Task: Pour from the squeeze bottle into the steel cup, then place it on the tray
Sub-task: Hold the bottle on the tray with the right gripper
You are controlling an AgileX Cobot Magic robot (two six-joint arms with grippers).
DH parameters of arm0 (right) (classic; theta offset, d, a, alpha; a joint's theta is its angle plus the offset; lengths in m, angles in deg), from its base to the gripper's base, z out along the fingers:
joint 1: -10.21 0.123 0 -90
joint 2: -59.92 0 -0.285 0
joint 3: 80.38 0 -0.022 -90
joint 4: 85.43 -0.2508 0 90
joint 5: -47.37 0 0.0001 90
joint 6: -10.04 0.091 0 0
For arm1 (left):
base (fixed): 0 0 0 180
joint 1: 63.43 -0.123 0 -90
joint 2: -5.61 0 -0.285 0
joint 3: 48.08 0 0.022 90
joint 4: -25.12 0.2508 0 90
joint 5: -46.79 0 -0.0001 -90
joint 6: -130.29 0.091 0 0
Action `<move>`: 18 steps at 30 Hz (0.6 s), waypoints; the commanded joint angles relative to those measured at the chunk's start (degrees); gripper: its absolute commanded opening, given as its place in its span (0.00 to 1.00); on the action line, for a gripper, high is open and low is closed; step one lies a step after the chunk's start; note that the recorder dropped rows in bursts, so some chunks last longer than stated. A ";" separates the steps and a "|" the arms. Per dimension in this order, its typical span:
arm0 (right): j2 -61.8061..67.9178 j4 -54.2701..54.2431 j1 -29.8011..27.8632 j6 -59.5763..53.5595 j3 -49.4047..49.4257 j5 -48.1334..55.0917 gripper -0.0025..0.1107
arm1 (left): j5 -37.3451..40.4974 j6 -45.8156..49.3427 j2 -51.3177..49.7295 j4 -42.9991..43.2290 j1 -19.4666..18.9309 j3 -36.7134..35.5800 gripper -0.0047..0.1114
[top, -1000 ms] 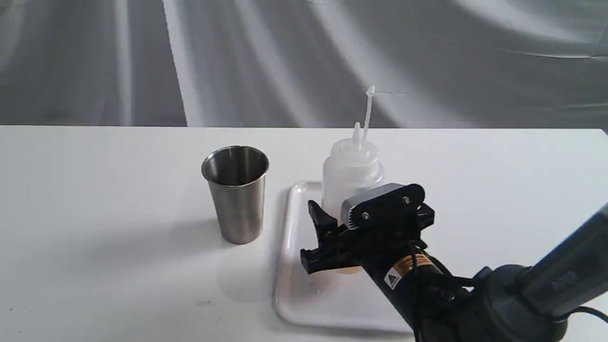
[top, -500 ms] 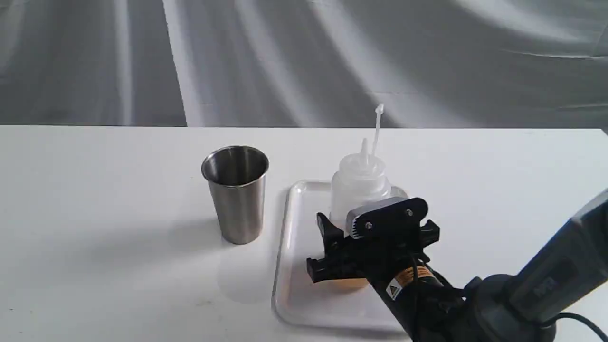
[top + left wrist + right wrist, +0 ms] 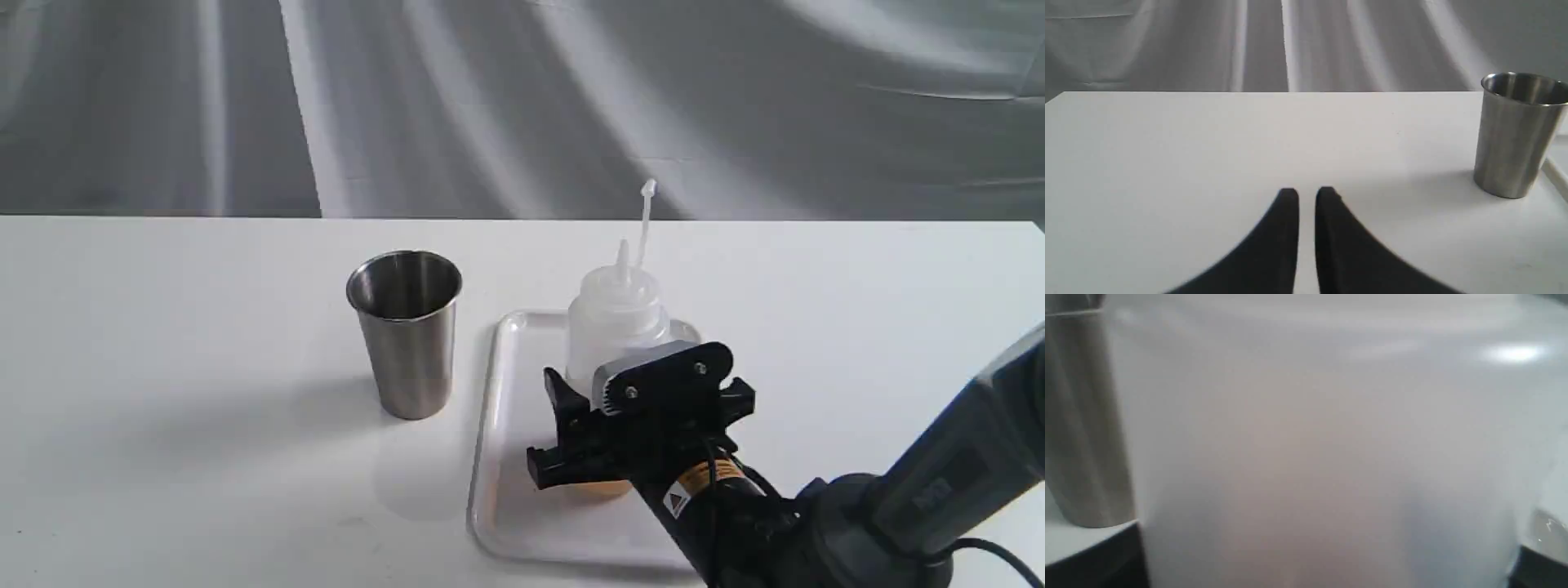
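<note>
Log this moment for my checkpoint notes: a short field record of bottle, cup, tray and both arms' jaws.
squeeze bottle: upright on the tray, nozzle uncapped
steel cup: upright on the table, beside the tray, not touching it
tray: flat on the table, holds only the bottle
right jaws: closed on the bottle's lower body
left jaws: shut, holding nothing, apart from the cup

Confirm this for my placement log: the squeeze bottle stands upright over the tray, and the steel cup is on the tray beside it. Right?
Not quite: the steel cup is not on the tray; it stands on the table left of it, as the exterior view shows. The squeeze bottle is upright over the tray, as you said.
</note>
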 commanded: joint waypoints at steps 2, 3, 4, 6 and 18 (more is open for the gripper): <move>0.37 1.33 -0.30 -0.22 0.21 -1.37 0.74 | -0.41 -0.04 0.15 0.02 0.13 -0.25 0.11; 0.37 1.33 -0.30 -0.22 0.21 -1.37 0.79 | -0.41 -0.04 0.15 0.02 0.13 -0.25 0.11; 0.37 1.33 -0.30 -0.22 0.21 -1.37 0.82 | -0.41 -0.04 0.15 0.02 0.13 -0.25 0.11; 0.37 1.33 -0.30 -0.22 0.21 -1.37 0.87 | -0.41 -0.04 0.15 0.02 0.13 -0.25 0.11; 0.37 1.42 -0.30 0.17 0.21 -1.37 0.95 | -0.41 -0.26 0.15 0.02 0.13 -0.25 0.11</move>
